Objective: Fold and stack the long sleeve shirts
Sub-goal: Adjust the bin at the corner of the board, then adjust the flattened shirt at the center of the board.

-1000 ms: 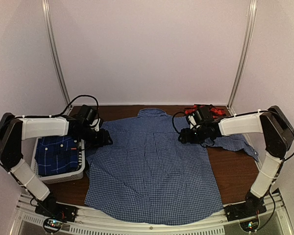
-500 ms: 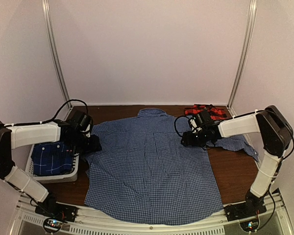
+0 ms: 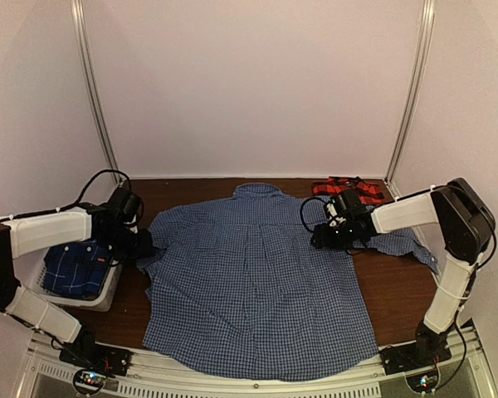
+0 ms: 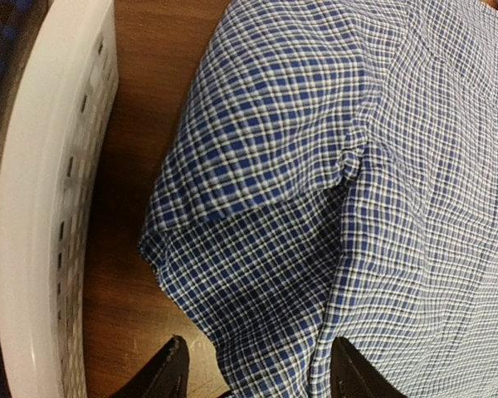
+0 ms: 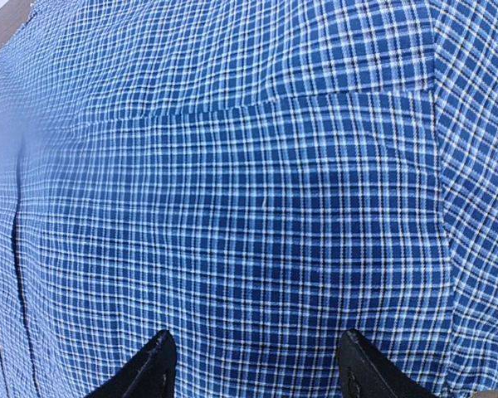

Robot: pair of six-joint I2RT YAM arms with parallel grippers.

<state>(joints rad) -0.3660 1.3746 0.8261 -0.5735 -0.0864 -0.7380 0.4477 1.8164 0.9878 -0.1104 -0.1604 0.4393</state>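
Over the blue gingham shirt [image 3: 257, 282], left claw [image 4: 257, 344] and right claw [image 5: 256, 336] both gape apart.

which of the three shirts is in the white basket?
The darker blue plaid shirt, bundled in the white basket at left. The blue-and-white gingham shirt lies spread across the table; the red-and-black plaid shirt is bunched at the far right.

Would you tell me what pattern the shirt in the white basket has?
That shirt is dark blue plaid, clearest from the top view.
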